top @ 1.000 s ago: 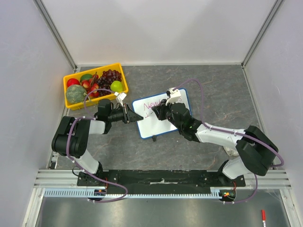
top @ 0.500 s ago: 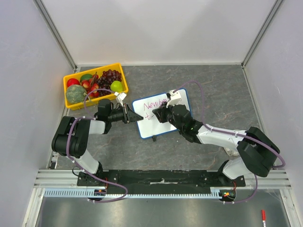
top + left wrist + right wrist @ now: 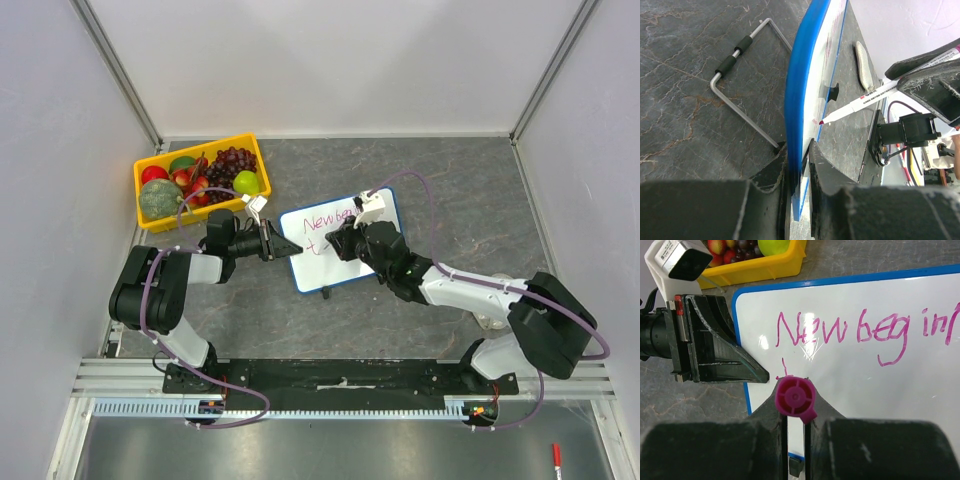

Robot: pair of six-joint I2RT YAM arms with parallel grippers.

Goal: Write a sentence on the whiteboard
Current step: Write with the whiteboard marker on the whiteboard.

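Far left, rear of table: yellow tray with a melon, dark grapes and a green apple.

Left arm: base at near-left edge, elbow folded back over it, forearm running level to the right toward the board. Left gripper meets the whiteboard's left edge. The left wrist view shows the jaws narrow and pinching the blue frame, one finger on each face. A bent wire stand with black sleeves shows behind the board; I cannot tell whether the board rests on it.

Whiteboard: at table centre, just right of the tray and apart from it, turned slightly counter-clockwise in the top view. Sentence: pink-red marker text. The first line reads "New begin" up to the picture's edge in the right wrist view. Below "New" there is a small "t" at the start of a second line.

Marker: white barrel, pink end cap. It slants down to the board, and its tip meets the white face beside that "t".

Right gripper: over the board's middle, jaws clamped tight on the marker barrel. Right arm: base at near-right edge, elbow out to the right, forearm stretched long and low, leftward and away, to the board.

Far right, below the table edge: a red pen lies alone.
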